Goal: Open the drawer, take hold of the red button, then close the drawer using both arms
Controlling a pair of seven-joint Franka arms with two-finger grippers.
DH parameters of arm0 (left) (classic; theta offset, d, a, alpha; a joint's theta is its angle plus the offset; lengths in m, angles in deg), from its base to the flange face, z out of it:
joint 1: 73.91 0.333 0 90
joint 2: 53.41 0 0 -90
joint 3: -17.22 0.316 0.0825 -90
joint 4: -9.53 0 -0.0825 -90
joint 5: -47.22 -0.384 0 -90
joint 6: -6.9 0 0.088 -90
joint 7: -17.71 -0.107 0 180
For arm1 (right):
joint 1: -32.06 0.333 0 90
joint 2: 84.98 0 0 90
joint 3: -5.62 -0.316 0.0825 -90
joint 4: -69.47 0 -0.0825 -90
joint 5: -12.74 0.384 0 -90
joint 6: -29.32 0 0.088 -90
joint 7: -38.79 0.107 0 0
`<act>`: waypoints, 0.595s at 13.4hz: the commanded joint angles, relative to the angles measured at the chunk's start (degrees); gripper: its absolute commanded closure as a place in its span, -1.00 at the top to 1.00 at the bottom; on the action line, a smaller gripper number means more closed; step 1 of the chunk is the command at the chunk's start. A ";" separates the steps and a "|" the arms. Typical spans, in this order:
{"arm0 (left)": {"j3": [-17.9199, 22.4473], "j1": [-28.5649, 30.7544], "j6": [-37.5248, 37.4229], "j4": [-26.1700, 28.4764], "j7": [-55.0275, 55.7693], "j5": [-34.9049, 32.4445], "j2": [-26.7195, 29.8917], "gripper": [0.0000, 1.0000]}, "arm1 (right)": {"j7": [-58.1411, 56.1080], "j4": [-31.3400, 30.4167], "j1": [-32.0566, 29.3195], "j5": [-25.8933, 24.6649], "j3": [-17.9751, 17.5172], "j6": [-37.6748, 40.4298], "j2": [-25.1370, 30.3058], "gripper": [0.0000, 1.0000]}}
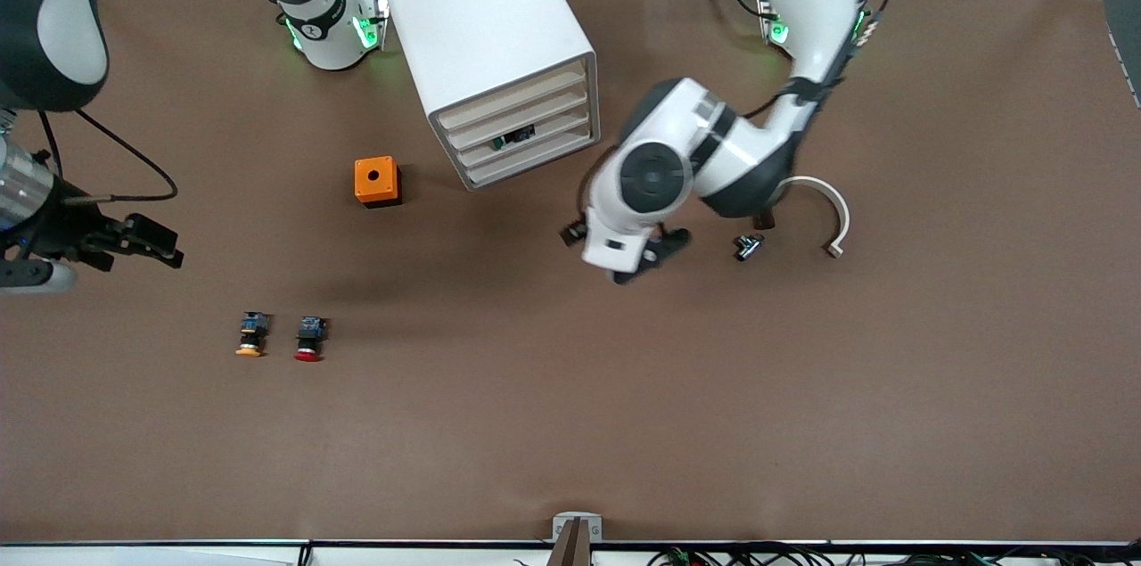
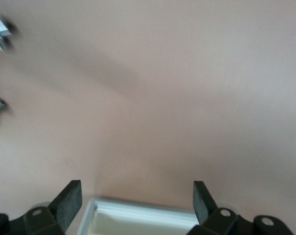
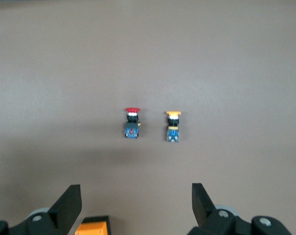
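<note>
The white cabinet [image 1: 486, 22] stands between the arm bases with its four cream drawer fronts all pushed in. The drawer [image 1: 524, 117] is second from the top. The red-capped button [image 1: 308, 340] lies on the table near the right arm's end and also shows in the right wrist view [image 3: 132, 122]. My left gripper [image 1: 628, 263] is open and empty, well above the table in front of the cabinet. A white rim with a cream inside [image 2: 138, 215] shows between its fingers; I cannot tell what it belongs to. My right gripper [image 1: 165, 245] is open and empty, above the table.
An orange-capped button [image 1: 252, 334] lies beside the red one. An orange box [image 1: 377, 181] sits beside the cabinet. A small dark part with a green mark [image 1: 514, 137] shows at the drawer fronts. A small metal part [image 1: 747, 245] and a white curved piece [image 1: 829, 214] lie near the left arm.
</note>
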State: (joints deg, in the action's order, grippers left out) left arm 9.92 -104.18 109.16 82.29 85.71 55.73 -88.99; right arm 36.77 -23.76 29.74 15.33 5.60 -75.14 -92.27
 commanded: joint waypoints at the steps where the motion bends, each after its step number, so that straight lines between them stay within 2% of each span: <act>1: -0.43 5.46 -0.92 1.50 0.12 -4.89 5.68 0.99 | 6.22 -1.43 -0.67 -1.45 -1.03 4.77 4.29 1.00; 4: -0.43 10.74 -4.52 1.50 -2.42 -8.84 10.51 0.99 | 6.68 -1.25 -0.93 -1.62 -0.77 7.95 6.58 1.00; 8: -0.43 16.72 -11.19 1.59 -12.87 -10.79 16.75 0.99 | 6.33 1.19 -1.11 -1.54 -0.86 12.51 7.55 1.00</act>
State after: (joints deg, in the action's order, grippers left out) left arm 9.95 -89.66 100.42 82.18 76.57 46.22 -76.10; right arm 42.48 -23.74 29.49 14.41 5.65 -65.23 -85.53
